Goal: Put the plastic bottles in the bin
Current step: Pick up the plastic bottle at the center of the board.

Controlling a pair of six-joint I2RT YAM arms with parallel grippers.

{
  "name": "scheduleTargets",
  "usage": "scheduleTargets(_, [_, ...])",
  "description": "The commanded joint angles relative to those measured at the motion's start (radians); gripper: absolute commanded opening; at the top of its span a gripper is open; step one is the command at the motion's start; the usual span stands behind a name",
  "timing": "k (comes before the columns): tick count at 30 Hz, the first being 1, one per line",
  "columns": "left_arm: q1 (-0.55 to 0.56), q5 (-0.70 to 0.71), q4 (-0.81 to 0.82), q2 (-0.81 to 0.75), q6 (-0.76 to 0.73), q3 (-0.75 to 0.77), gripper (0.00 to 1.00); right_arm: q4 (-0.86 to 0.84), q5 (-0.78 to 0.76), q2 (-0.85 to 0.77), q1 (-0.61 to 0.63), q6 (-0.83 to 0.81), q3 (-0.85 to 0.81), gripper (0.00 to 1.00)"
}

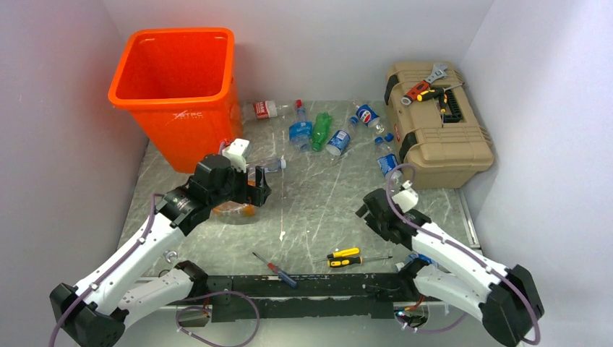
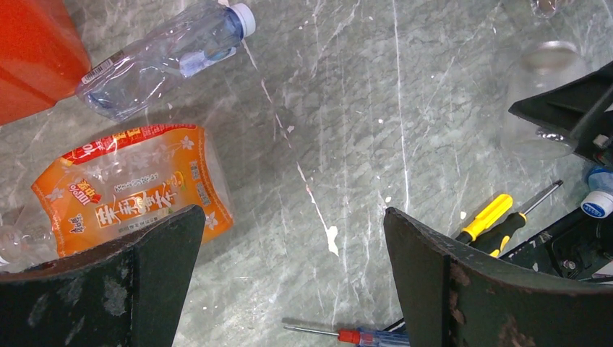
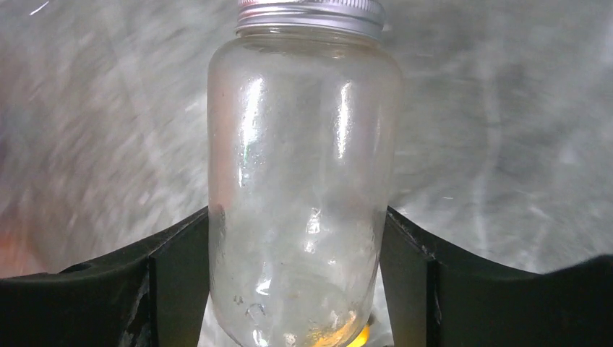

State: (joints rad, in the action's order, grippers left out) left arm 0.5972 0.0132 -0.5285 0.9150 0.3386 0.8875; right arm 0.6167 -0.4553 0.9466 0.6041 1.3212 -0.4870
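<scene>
**STATUS: NO BOTTLE IN THE BIN; RIGHT TOOL CLOSED ON A JAR**

1. The bin [image 1: 177,108] stands at the far left corner. No bottle shows in the part of its interior that is visible. Judged from this, the task is at its start.

2. The left gripper [image 2: 293,217] hangs over the table just in front of the bin, jaws spread wide, with nothing between them. An orange-labelled bottle [image 2: 137,188] lies flat just beside its left finger. A clear bottle [image 2: 166,58] lies beyond that, near the bin wall. The gripper touches neither.

3. Further plastic bottles [image 1: 322,130], with red, blue and green labels, lie on their sides along the far edge between the bin and the toolbox [image 1: 441,126].

4. Two yellow-handled screwdrivers [image 1: 345,257] lie at near centre. They are not task items.

5. The right gripper [image 3: 295,224] is clamped against both sides of a clear jar [image 3: 303,144] with a silver screw lid, gripping toward its base, right of centre and well apart from the bin. Whether this jar counts as a plastic bottle cannot be told.

6. Left to do: transfer every visible bottle to the bin.
</scene>
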Motion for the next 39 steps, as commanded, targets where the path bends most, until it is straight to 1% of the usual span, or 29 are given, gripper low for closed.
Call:
scheduleTargets(1, [0.004, 0.011, 0.012, -0.021, 0.014, 0.008, 0.99, -0.225, 0.002, -0.119, 0.118, -0.369, -0.062, 0.71])
scheduleTargets(3, [0.004, 0.029, 0.013, -0.029, 0.015, 0.010, 0.99, -0.303, 0.048, -0.130, 0.164, -0.537, -0.075, 0.70])
scheduleTargets(5, [0.003, 0.054, 0.016, -0.045, 0.018, 0.004, 1.00, -0.327, 0.096, -0.099, 0.214, -0.657, -0.109, 0.68])
scheduleTargets(8, [0.004, 0.102, 0.019, -0.071, 0.027, -0.004, 1.00, -0.338, 0.176, -0.017, 0.277, -0.800, -0.157, 0.68])
scheduleTargets(10, [0.004, 0.132, 0.027, -0.093, 0.032, -0.013, 0.99, -0.351, 0.200, 0.039, 0.328, -0.867, -0.176, 0.68])
scheduleTargets(13, [0.003, 0.159, 0.051, -0.126, 0.036, -0.035, 0.99, -0.333, 0.206, 0.161, 0.356, -0.901, -0.203, 0.66])
scheduleTargets(16, [0.003, 0.130, 0.088, -0.145, 0.028, -0.059, 1.00, -0.324, 0.215, 0.267, 0.369, -0.910, -0.228, 0.65])
scheduleTargets(20, [0.003, 0.125, 0.082, -0.125, 0.028, -0.055, 1.00, -0.286, 0.218, 0.376, 0.371, -0.919, -0.273, 0.65])
scheduleTargets(22, [0.003, 0.134, 0.061, -0.103, 0.027, -0.042, 1.00, -0.246, 0.207, 0.425, 0.372, -0.922, -0.306, 0.67])
scheduleTargets(26, [0.002, 0.131, 0.036, -0.067, 0.024, -0.021, 0.99, -0.195, 0.198, 0.493, 0.372, -0.925, -0.347, 0.74])
scheduleTargets(30, [0.003, 0.116, 0.039, -0.057, 0.020, -0.021, 0.99, -0.178, 0.203, 0.540, 0.372, -0.931, -0.360, 0.76])
scheduleTargets(33, [0.003, 0.111, 0.039, -0.056, 0.019, -0.021, 1.00, -0.180, 0.206, 0.560, 0.372, -0.928, -0.363, 0.70])
scheduleTargets(35, [0.003, 0.108, 0.043, -0.058, 0.019, -0.022, 1.00, -0.197, 0.191, 0.537, 0.372, -0.924, -0.355, 0.60])
scheduleTargets(37, [0.003, 0.096, 0.052, -0.066, 0.019, -0.024, 0.99, -0.262, 0.195, 0.455, 0.376, -0.937, -0.323, 0.50])
scheduleTargets(39, [0.002, 0.072, 0.086, -0.085, 0.028, -0.037, 0.99, -0.376, 0.223, 0.323, 0.392, -0.966, -0.265, 0.42])
